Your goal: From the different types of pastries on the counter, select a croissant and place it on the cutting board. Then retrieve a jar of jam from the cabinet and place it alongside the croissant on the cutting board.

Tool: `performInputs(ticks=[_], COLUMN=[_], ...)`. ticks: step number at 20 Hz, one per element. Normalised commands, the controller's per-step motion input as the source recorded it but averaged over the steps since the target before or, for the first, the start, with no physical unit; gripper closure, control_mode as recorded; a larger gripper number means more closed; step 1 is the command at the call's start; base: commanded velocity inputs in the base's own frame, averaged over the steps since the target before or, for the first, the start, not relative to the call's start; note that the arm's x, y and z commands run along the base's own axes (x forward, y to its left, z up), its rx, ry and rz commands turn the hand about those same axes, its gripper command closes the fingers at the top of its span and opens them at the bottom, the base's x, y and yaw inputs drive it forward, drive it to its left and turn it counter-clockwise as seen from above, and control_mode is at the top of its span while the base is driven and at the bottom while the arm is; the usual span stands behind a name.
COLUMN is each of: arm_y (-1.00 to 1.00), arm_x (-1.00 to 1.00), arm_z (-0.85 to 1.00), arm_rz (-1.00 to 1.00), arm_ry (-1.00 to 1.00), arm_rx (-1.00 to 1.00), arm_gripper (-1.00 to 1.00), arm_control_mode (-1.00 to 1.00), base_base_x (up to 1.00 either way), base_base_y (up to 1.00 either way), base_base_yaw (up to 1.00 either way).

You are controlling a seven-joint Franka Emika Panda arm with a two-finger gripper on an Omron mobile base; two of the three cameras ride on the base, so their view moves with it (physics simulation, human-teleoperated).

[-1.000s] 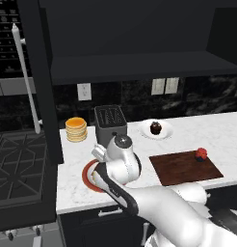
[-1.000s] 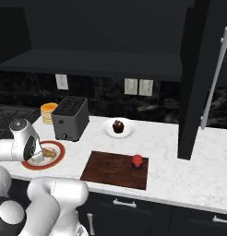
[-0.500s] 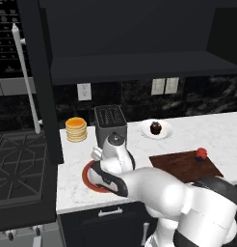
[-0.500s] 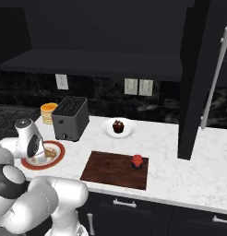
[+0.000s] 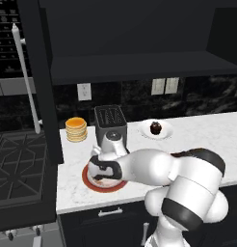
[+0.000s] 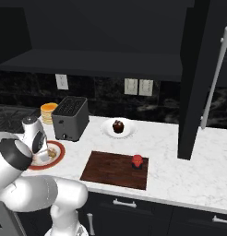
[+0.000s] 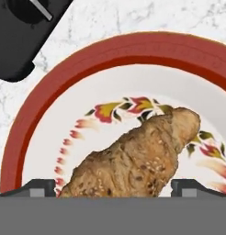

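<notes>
White arm folded low, wrist bent down, gripper [image 7: 113, 187] jaws spread wide

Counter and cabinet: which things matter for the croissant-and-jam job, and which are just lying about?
Job:
croissant on the red-rimmed plate
pincer straddling it
cutting board
jam jar, on the board

Lying about:
toaster
cupcake
pancakes

Golden-brown croissant [image 7: 138, 160] lies on a red-rimmed white plate [image 7: 50, 92] with floral pattern.

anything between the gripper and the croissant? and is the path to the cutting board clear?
Nothing visible. The gripper straddles the croissant on the red-rimmed plate. The counter toward the cutting board looks bare; the jam jar sits at the board's far end.
</notes>
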Motion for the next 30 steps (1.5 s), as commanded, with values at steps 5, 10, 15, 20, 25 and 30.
performInputs(ticks=[5,10,15,20,25,30], arm_y=[0.20,0.02,-0.17,-0.71,-1.00,-1.00], arm_x=[0.02,0.04,0.00,0.10,0.21,0.11], arm_z=[-0.54,0.09,1.00,0.86,0.15,0.05], arm_rz=[-0.06,-0.04,-0.01,-0.04,-0.01,-0.01], arm_ry=[0.10,0.13,0.23,0.19,0.20,0.19], arm_rx=[0.00,0.00,0.00,0.00,0.00,0.00], arm_gripper=[1.00,1.00,1.00,1.00,1.00,1.00], arm_control_mode=[-1.00,-1.00,-1.00,-1.00,-1.00,-1.00], base_base_x=[0.00,0.00,0.00,0.00,0.00,0.00], base_base_y=[0.00,0.00,0.00,0.00,0.00,0.00], base_base_yaw=[0.00,0.00,0.00,0.00,0.00,0.00])
